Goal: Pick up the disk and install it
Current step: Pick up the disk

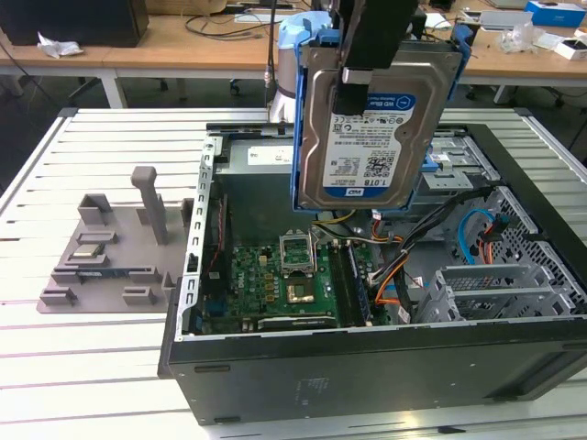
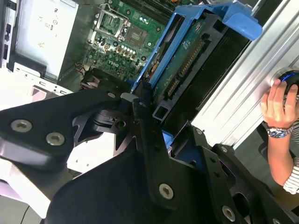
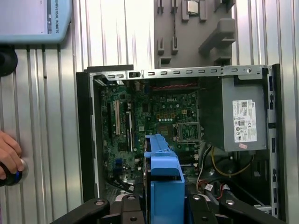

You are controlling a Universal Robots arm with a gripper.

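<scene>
The fingers (image 1: 353, 87) are clenched on the disk (image 1: 374, 151), one of them lying flat against its labelled face. They hold it upright in the air above the open computer case (image 1: 367, 371), apart from the grey drive cage (image 1: 463, 160), which sits just beside it toward the exterior view's right.

The grip looks to take only the upper end, so most of the disk hangs below it. A slip or a swing would likely drop it onto the motherboard (image 1: 275, 275) and its processor socket (image 3: 189, 132).

The orange and blue cables (image 1: 394, 280) lie loose near the cage and could catch the disk's blue side rails (image 1: 296, 137) on the way in. A tilted approach would probably jam those rails against the cage.

A person's hand (image 2: 280, 100) rests on a round black device beside the case — near enough to be struck if it reached in.
</scene>
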